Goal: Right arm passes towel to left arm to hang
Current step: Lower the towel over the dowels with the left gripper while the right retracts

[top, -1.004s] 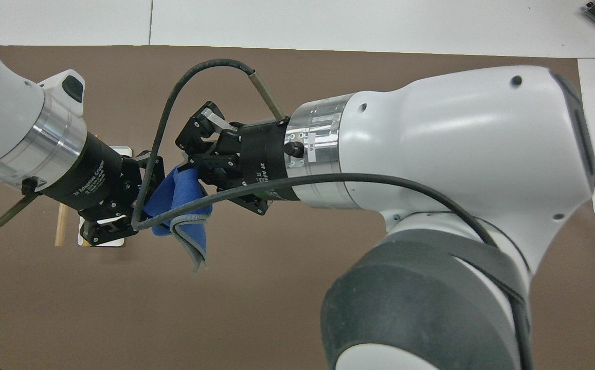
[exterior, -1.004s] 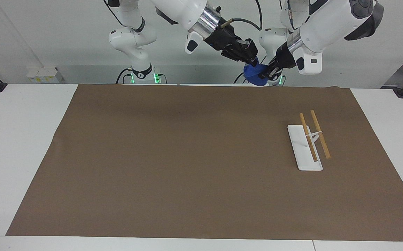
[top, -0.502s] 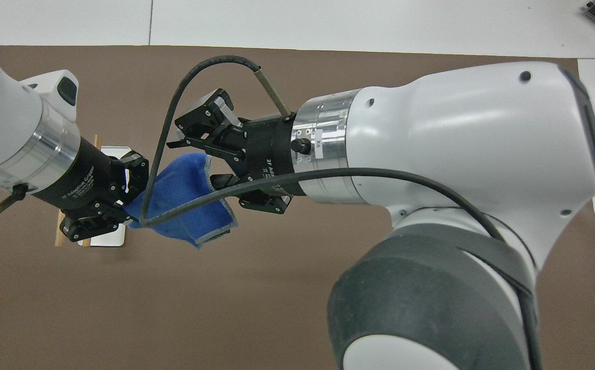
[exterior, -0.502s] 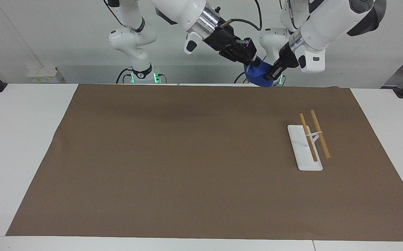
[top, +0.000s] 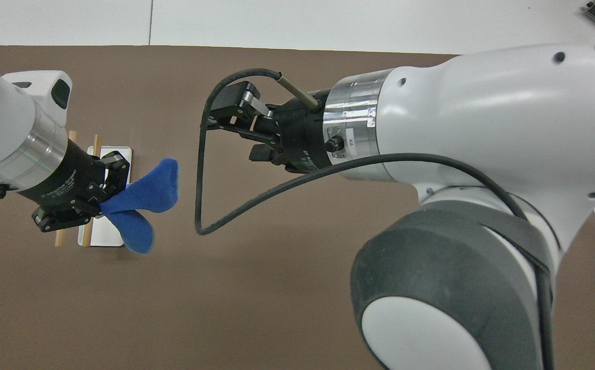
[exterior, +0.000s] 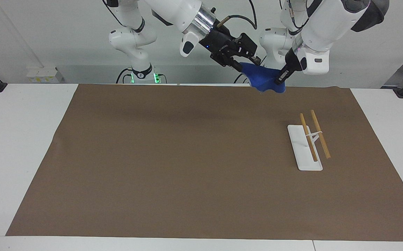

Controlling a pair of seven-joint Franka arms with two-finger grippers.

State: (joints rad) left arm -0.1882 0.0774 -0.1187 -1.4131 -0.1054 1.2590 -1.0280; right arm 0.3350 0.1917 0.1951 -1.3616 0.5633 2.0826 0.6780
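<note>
— Hanging from which claw is the towel (top: 140, 198) seen?

— It is gripped by the left gripper (top: 103, 205), whose fingertips are pressed together on one bunched corner of the cloth. From that pinch two blue lobes are spread out, one pointing toward the right gripper, the other drooping down. In the facing view the towel (exterior: 264, 79) is carried in the air over the brown mat's edge nearest the robots, toward the left arm's end of the table.

— And how is the right gripper (top: 235, 131) placed?

— It is held in the air just beside the towel, with its fingers spread apart and nothing between them. In the overhead view a clear gap of mat is seen between its tips and the cloth; in the facing view the right gripper (exterior: 246, 61) is seen right at the cloth's upper edge, and whether it is touched there cannot be told.

— What is counted on the table?

— One towel, two grippers, one brown mat (exterior: 187, 157) and one rack (exterior: 305, 148). The rack is made up of a single white base and two wooden rods (exterior: 314, 134) set side by side above it. It is stood on the mat toward the left arm's end, well apart from the towel, and nothing is draped on its rods.
</note>
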